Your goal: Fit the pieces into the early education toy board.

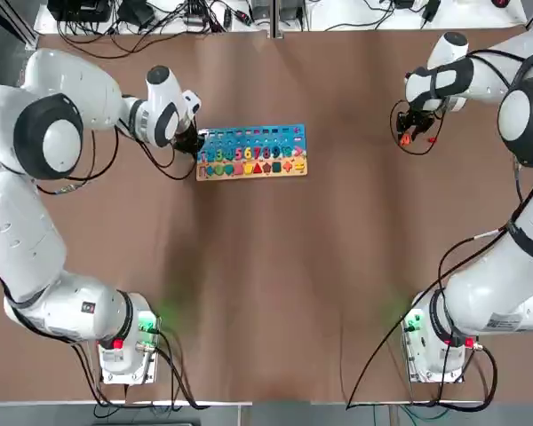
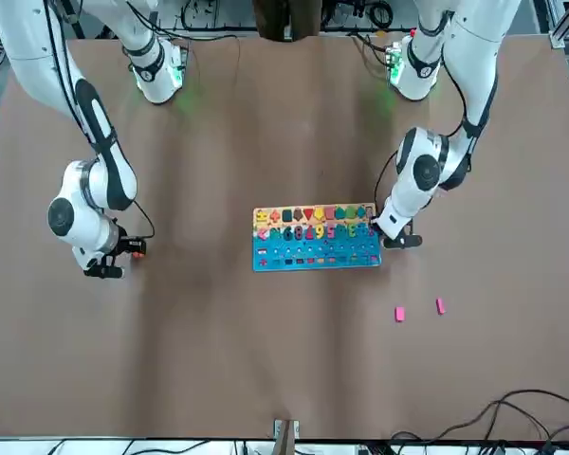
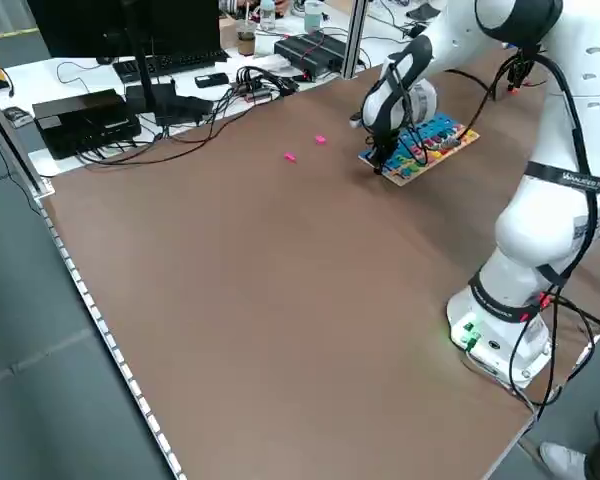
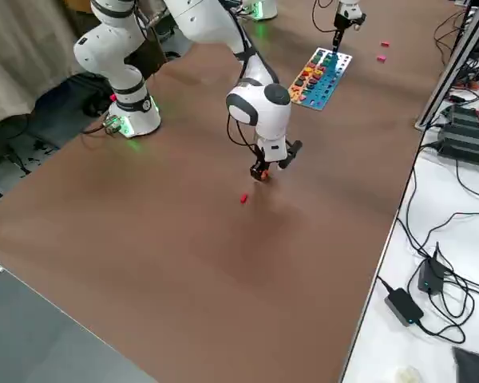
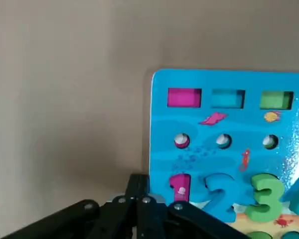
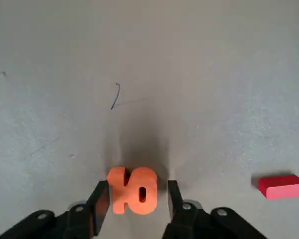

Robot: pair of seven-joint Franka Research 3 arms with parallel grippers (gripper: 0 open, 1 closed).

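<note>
The early education toy board lies flat on the brown table, toward the left arm's side and far from the arm bases. The left gripper is at the board's left short end, low over the table; the left wrist view shows its fingers shut together with nothing between them, just beside the board's corner by the pink numeral 1. The overhead view hides the loose pink pieces; the front view shows two of them, one pink piece and a second pink piece, on the bare table beyond the board's far edge, well apart from it and close to each other. The right gripper is well away from the board, low over the table on the right side. Only the right wrist view shows its work clearly: the orange-red "10" piece sits on the table between the two fingers, which stand part-open with a narrow gap on each side, so no grip is confirmed. A red block lies near it, apart from the gripper.
</note>
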